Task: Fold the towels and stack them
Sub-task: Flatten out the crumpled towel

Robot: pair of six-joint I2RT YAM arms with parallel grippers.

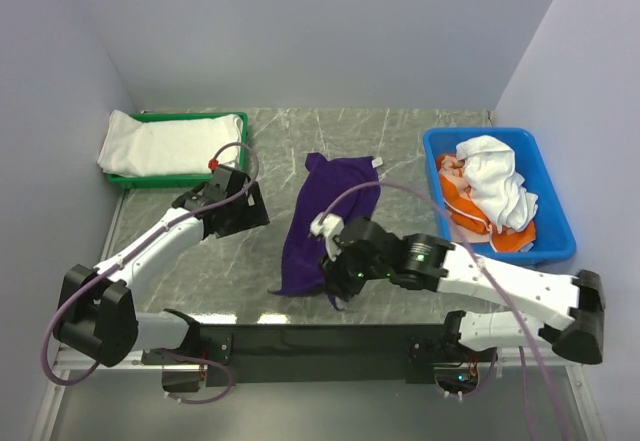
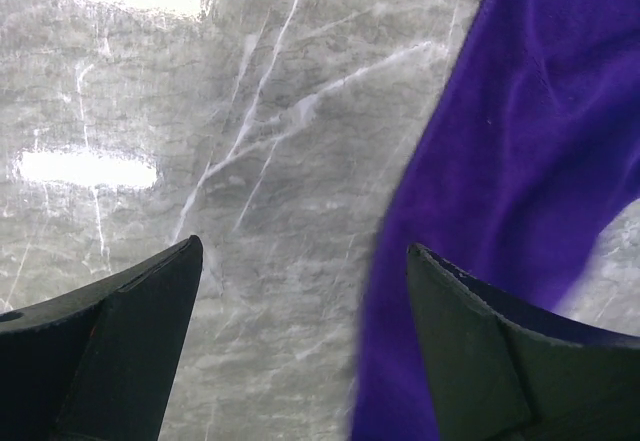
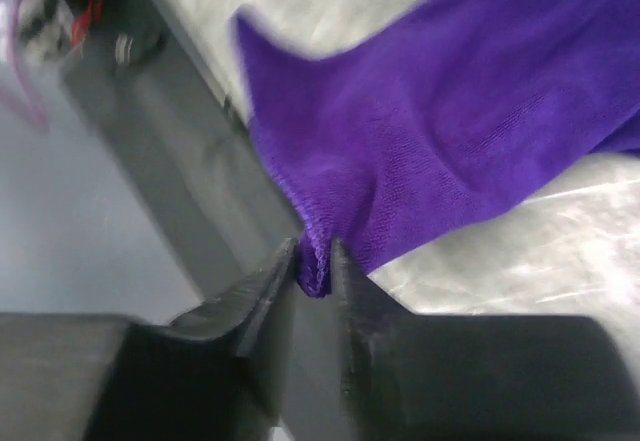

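Purple towel (image 3: 450, 141) edge was clamped by the right gripper (image 3: 315, 259), jaws nearly closed; left gripper (image 2: 305, 251) stood wide open, gripping nothing, towel beside one finger.

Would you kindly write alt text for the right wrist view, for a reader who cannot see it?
The right gripper has its two dark fingers shut on a fold at the edge of the purple towel. The towel spreads up and to the right over the grey marbled table, with a dark rail running diagonally at left.
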